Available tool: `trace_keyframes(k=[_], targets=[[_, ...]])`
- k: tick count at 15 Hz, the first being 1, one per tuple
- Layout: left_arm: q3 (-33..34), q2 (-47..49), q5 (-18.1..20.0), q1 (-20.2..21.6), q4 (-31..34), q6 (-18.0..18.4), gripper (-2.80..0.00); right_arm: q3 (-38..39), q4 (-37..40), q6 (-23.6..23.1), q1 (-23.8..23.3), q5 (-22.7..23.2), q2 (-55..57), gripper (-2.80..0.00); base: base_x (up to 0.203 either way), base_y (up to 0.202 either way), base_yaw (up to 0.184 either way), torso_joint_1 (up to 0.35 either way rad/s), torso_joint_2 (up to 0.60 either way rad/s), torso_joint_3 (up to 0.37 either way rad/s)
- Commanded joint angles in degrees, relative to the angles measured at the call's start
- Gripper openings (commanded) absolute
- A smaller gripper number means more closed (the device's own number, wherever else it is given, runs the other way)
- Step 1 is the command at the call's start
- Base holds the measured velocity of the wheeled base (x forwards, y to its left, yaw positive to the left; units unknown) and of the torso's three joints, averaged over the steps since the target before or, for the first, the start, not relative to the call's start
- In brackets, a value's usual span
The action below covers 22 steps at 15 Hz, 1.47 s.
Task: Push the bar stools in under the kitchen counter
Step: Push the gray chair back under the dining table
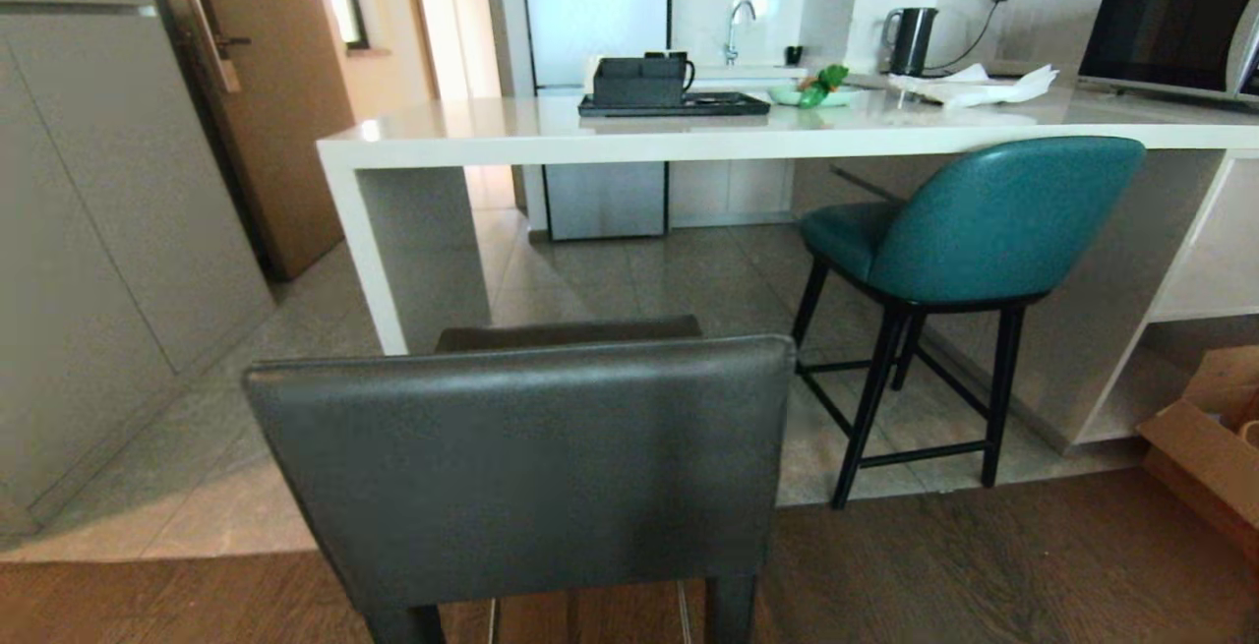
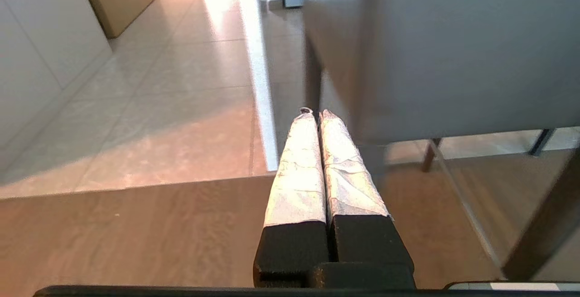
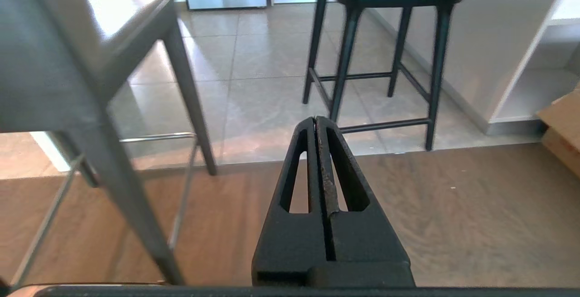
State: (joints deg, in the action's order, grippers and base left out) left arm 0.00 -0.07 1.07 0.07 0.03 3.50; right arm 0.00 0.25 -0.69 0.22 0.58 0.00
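Observation:
The dark grey bar stool (image 1: 531, 467) stands right in front of me with its square back facing me, still out from the white kitchen counter (image 1: 689, 133). The teal bar stool (image 1: 974, 221) stands to the right, its seat partly under the counter's edge. Neither gripper shows in the head view. My left gripper (image 2: 316, 114) is shut and empty, low beside the grey stool (image 2: 453, 52), at its left. My right gripper (image 3: 316, 120) is shut and empty, to the right of the grey stool's leg (image 3: 122, 188), pointing towards the teal stool's black legs (image 3: 344, 47).
A cardboard box (image 1: 1210, 438) lies on the wood floor at the far right by the counter's shelf unit (image 1: 1210, 261). A black tray (image 1: 674, 103), kettle (image 1: 910, 39) and microwave (image 1: 1170, 29) sit on the counter. Grey cabinets (image 1: 98, 261) line the left wall.

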Motion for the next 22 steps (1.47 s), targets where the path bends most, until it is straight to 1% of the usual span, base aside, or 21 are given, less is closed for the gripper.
trace_keyframes(k=[1,5,13,15,16,17,18,20,22], targets=[[0.2,0.1,0.0,0.0,0.1,0.0,-2.80,0.3,0.0,0.0,0.0,0.0,0.1,-2.80,0.000,0.193,-0.001,0.002,0.01,0.004],[0.2,0.0,0.0,0.0,0.1,-0.1,-2.80,0.3,0.0,0.0,0.0,0.0,0.1,-2.80,0.000,0.171,-0.003,0.001,0.00,0.005],[0.2,0.1,0.0,0.0,0.1,-0.2,-2.80,0.4,0.0,-0.2,0.0,0.1,0.1,-2.80,0.000,0.006,-0.001,0.000,0.00,0.000],[0.2,0.0,0.0,0.1,0.0,0.8,-2.80,0.3,-0.2,-1.6,0.0,0.6,0.0,-2.80,0.000,0.000,0.000,0.000,0.00,0.000],[-0.6,0.2,0.4,0.0,-0.1,0.7,-2.80,0.3,-0.3,-3.3,0.0,1.1,0.1,-2.80,0.000,0.000,0.000,0.000,0.00,0.000],[-2.9,0.5,1.2,0.0,-0.2,0.2,-2.80,-0.1,-0.3,-3.8,0.0,1.6,0.1,-2.80,0.000,0.000,0.000,0.000,0.00,0.000],[-5.0,1.1,2.9,0.0,0.0,-0.3,-2.80,-0.7,-0.3,-3.6,0.0,1.8,0.3,-2.80,0.000,0.000,0.000,0.000,0.00,0.000],[-8.3,7.5,4.7,-0.1,-0.5,-1.3,-2.80,-5.7,-0.5,-2.3,0.0,2.3,4.9,-2.80,0.000,0.000,0.000,0.000,0.00,0.000],[-11.4,18.7,5.2,-0.1,-4.4,-3.6,-2.80,-8.8,-3.4,-1.4,0.0,2.5,12.9,-2.80,0.000,0.000,0.000,0.000,0.00,0.000]])
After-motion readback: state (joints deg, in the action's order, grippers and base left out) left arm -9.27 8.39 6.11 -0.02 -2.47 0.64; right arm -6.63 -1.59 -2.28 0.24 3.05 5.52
